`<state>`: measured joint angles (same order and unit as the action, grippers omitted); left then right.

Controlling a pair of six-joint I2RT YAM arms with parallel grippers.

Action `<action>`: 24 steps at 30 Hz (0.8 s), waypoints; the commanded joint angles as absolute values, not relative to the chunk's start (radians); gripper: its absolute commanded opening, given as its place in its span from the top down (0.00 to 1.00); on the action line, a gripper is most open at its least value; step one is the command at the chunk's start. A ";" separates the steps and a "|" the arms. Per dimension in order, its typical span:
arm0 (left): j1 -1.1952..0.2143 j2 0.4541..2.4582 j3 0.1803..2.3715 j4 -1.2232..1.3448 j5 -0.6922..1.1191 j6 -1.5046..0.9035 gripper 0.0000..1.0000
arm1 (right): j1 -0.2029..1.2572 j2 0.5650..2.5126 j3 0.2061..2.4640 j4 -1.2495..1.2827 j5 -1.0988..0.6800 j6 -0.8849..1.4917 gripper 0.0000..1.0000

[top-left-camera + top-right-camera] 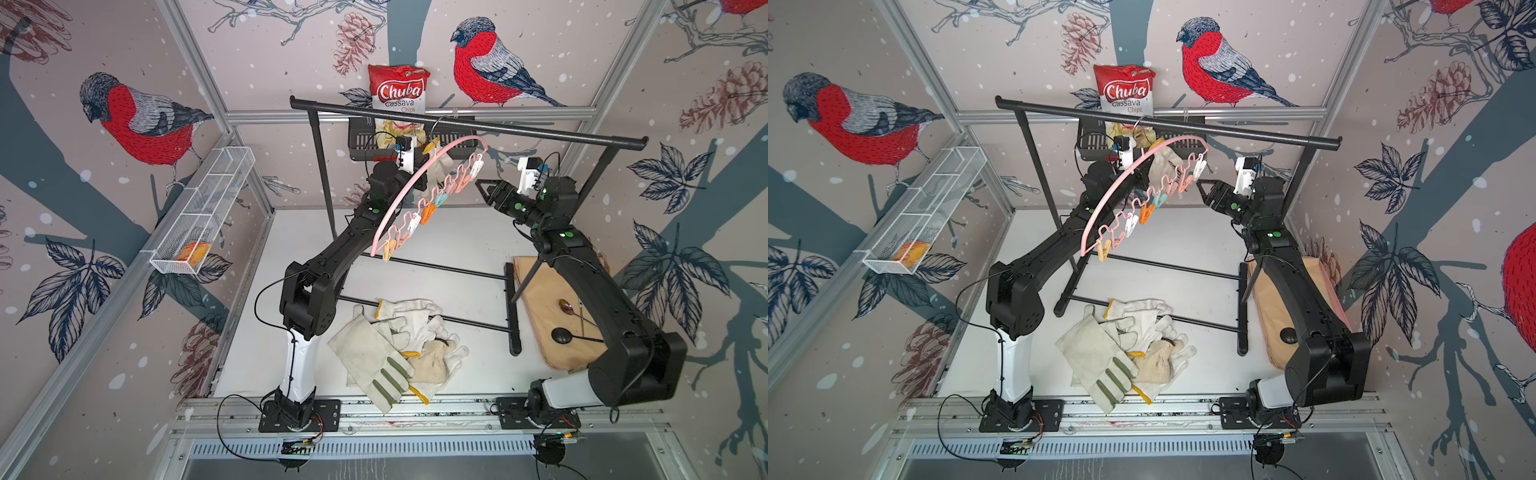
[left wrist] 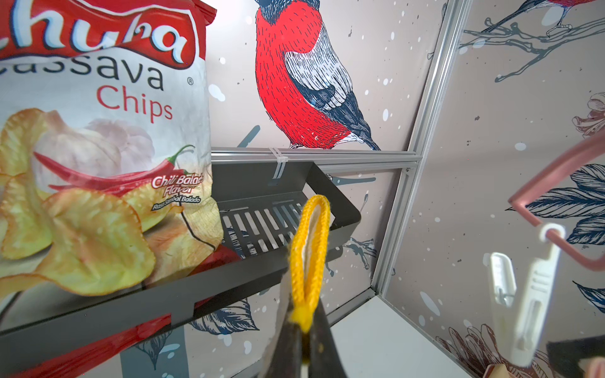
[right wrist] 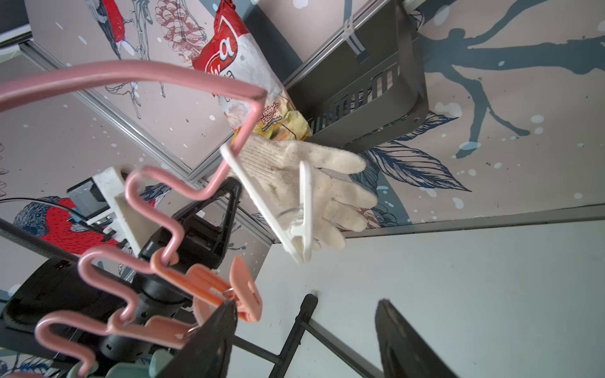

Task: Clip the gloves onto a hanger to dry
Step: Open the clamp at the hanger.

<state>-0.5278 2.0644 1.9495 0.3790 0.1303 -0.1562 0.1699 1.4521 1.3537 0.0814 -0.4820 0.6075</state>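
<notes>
On the left wall, a white wire basket (image 1: 208,199) holds something orange-yellow that I cannot make out. Next comes my left arm (image 1: 332,257), reaching up and back. The left gripper (image 2: 302,327) has its jaws pinched together on the yellow cuff edging of a knitted glove (image 3: 294,163). That glove hangs from the grip near the back wall, in front of the black shelf (image 2: 262,183) that carries the chips bag (image 1: 399,93).

Lower down, on the white table (image 1: 457,245) between the two arm bases, the pile of gloves (image 1: 374,349) lies in a heap. A leather one with olive finger strips sits on top at the front, with knitted ones under and behind it. Some of them lie across the low bar of the black rack (image 1: 540,132).

The hanger (image 3: 131,72) hangs by its hook from the rack's top bar. It is tilted, with its low end toward the front and left and its high end just beside the held glove. Its pegs dangle in a row along the wavy lower rail. The white peg (image 3: 294,212) at the high end overlaps the glove in the right wrist view, and I cannot tell whether it bites the fabric.

Further right, the right gripper (image 3: 304,340) has its jaws apart with nothing between them. A peach peg (image 3: 209,284) hangs just beside one finger. At the far right, a tan cloth (image 1: 544,316) lies on the table with two spoons (image 1: 562,335) on it.
</notes>
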 commanded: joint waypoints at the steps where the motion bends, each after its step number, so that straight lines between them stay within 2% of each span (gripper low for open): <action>1: -0.530 2.054 1.954 0.414 0.133 -0.141 1.00 | 0.175 1.476 1.381 0.131 -0.465 0.609 0.32; 13: -0.528 2.056 1.954 0.414 0.134 -0.142 1.00 | 0.202 1.590 1.483 0.190 -0.434 0.539 0.33; 24: -0.525 2.050 1.949 0.412 0.138 -0.140 1.00 | 0.215 1.672 1.549 0.193 -0.482 0.425 0.33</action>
<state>-0.5278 2.0632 1.9495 0.3786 0.1303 -0.1493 0.2142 1.6642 1.5402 0.1570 -0.4557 0.4839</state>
